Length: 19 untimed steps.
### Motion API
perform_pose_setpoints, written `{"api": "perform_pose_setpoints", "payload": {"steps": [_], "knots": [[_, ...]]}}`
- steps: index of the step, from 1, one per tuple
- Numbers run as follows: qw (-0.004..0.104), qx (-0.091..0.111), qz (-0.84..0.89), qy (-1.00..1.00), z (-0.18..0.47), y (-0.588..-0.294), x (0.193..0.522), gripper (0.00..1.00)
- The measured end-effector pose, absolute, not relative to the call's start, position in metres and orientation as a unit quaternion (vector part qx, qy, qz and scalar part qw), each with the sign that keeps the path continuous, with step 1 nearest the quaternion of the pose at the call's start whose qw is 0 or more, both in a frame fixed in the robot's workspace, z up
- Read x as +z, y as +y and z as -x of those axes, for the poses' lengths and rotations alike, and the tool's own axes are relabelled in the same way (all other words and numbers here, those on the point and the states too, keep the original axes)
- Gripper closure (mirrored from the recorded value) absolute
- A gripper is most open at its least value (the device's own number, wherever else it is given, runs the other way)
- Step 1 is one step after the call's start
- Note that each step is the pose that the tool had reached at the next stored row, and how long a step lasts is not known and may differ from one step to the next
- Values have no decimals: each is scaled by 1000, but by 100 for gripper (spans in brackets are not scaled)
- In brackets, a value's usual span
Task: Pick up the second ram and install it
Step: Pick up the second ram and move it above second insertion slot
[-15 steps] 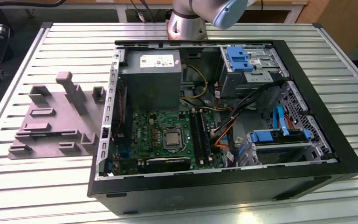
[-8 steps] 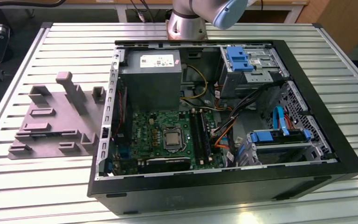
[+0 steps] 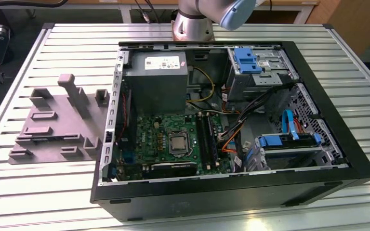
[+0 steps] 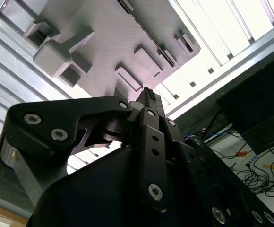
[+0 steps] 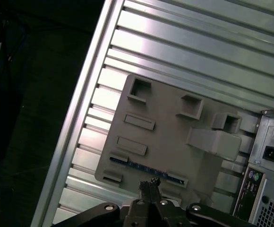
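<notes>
The second ram [image 5: 144, 167], 1 thin, light, stiff but fragile board, is sitting in the grey fixture's [image 5: 170, 127] slot. The gripper [image 5: 149, 184], closed and empty, is hovering near it. Its long edges are probably offering the safest hold.

The arm [image 3: 191, 26] was a smooth silver-grey tube, with a rounded pale blue cap [image 3: 238, 11] on its joint. In both wrist views the gripper [image 4: 149, 94] [image 5: 149, 183] was matt black. It was built of flat, angular link bars [image 4: 80, 113] with rounded ends, pinned by round silver screws [image 4: 59, 135]. Its slim fingers [image 4: 151, 137] carried small dark holes along their length, and the tips looked toothed in the first wrist view. A bulky black housing [image 4: 104, 194] sat behind the bars.
</notes>
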<state>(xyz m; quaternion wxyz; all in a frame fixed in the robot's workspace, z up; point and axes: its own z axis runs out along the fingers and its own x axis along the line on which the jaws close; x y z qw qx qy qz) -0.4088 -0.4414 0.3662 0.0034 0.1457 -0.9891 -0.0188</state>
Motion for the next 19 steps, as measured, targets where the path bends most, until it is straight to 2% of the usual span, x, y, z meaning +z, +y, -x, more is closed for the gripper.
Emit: {"api": "perform_pose_setpoints", "payload": {"steps": [19], "knots": [[3,-19,-151,-988,409,-441,366,89]]}}
